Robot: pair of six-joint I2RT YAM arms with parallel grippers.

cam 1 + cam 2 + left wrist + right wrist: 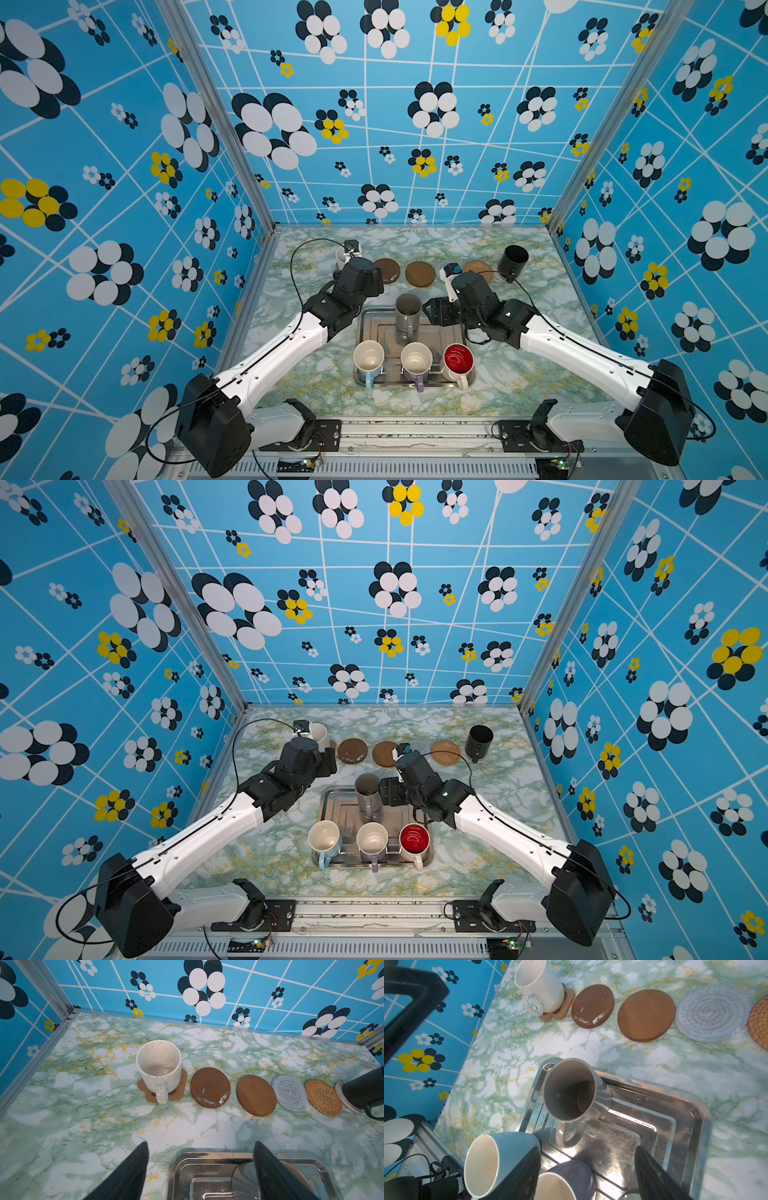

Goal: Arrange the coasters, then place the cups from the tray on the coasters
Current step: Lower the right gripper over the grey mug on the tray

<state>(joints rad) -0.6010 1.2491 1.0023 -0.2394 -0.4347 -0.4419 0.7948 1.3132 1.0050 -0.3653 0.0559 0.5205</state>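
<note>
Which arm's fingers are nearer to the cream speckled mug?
Left. The left arm's fingers hover at the far edge of the tray, facing the cream speckled mug; the right arm's fingers are farther, over the tray by the tall grey mug.

Tray (675,1118): silver, stepped rectangular ridges. On the tray: grey mug (571,1093), light blue mug (500,1159) and lilac mug (571,1178) with cream interiors, white mug (457,360) with red interior. Beyond the tray: cream speckled mug (159,1064), cork-tan paw coaster (145,1093), dark brown disc (210,1090) with white scuffs, plain brown disc (256,1095), grey-white spiral woven coaster (289,1093), tan rattan coaster (323,1097), black mug (361,1093).
</note>
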